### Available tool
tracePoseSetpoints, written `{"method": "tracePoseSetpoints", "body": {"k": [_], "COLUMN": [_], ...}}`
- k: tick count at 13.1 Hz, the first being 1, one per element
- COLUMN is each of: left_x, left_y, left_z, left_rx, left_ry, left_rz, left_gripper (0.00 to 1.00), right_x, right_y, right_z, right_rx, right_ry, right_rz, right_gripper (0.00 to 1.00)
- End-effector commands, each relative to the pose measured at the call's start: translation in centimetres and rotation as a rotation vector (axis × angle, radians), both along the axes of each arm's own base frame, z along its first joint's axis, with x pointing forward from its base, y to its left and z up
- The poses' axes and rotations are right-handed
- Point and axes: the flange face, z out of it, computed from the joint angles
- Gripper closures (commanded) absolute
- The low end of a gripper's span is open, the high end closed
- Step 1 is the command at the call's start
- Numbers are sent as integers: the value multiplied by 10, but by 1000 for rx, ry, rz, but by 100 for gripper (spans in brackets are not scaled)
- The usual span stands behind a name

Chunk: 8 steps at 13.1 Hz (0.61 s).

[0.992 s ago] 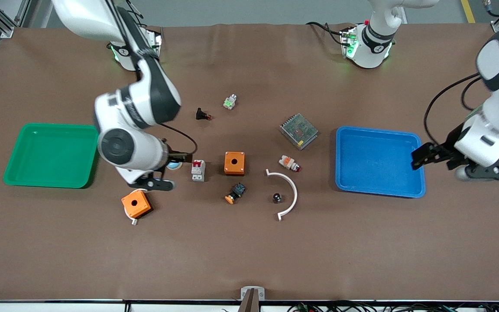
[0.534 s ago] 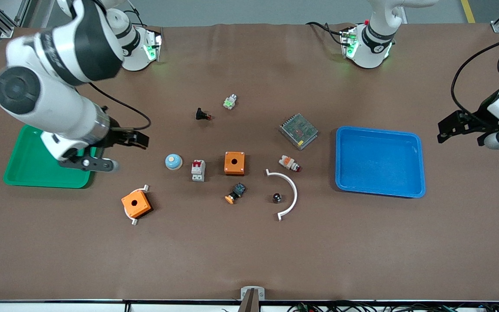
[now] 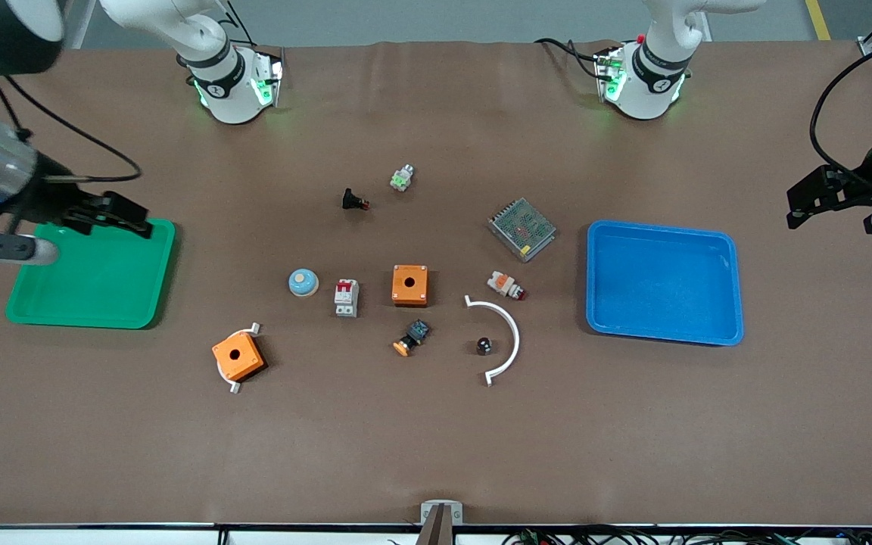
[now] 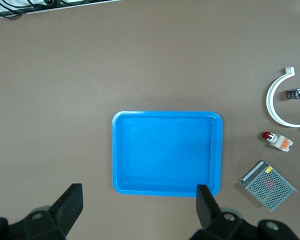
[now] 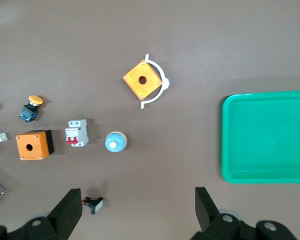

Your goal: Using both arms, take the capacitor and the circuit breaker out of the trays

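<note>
While both trays sit bare, orange box (image 3: 409, 284) flanks circuit breaker (image 3: 346, 297).

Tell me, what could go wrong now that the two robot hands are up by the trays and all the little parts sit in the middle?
1. The capacitor is tiny and round, beside the white curved bracket; a bump might roll it.
2. The circuit breaker stands close to the blue-topped dome, so a reach could nudge it.
3. The right gripper hangs open over the green tray, the left gripper open past the blue tray; coming down, either might clip a rim.
</note>
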Motion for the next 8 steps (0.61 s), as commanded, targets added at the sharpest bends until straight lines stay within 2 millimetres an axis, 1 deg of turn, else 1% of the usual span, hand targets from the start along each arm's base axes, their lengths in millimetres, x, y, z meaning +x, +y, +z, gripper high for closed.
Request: {"method": "tracePoseSetpoints", "body": {"k": [1, 3, 5, 8], "left_x": [8, 9, 9, 9], "left_y": [-4, -8, -11, -11], "left_z": [3, 10, 9, 10], "left_rx": [25, 17, 15, 6], "left_ry": [1, -13, -12, -11], "left_rz": [-9, -23, -26, -27], "left_gripper": [0, 0, 0, 0], "right_x": [-7, -9, -10, -7], "right_y": [-23, -33, -33, -34], "right_z": [1, 5, 8, 3], "right_rx": [-63, -71, -71, -73], "right_ry": [-7, -11, -18, -20], "right_rz": [49, 48, 66, 67], "right_gripper": [0, 0, 0, 0]}}
